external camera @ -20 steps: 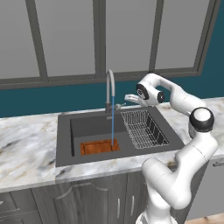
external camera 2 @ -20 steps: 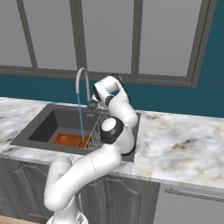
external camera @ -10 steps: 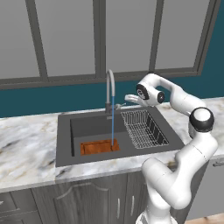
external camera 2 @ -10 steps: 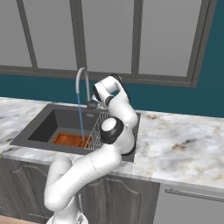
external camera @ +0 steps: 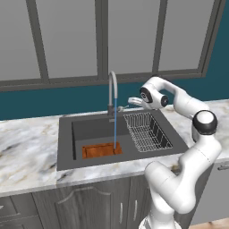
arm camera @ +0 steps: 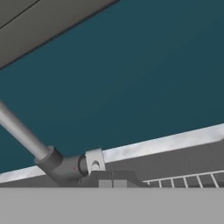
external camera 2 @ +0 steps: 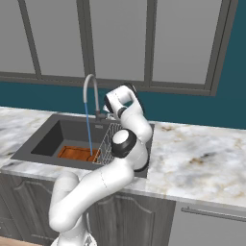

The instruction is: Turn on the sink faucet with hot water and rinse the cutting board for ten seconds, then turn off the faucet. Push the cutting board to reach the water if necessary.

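A glossy white jointed arm [external camera: 197, 117] with rounded segments and dark joint caps.

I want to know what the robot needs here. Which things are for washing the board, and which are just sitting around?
For the job:
faucet
water
board
sink
gripper, shut by the faucet's lever

Just sitting around:
dish rack
counter
cabinets
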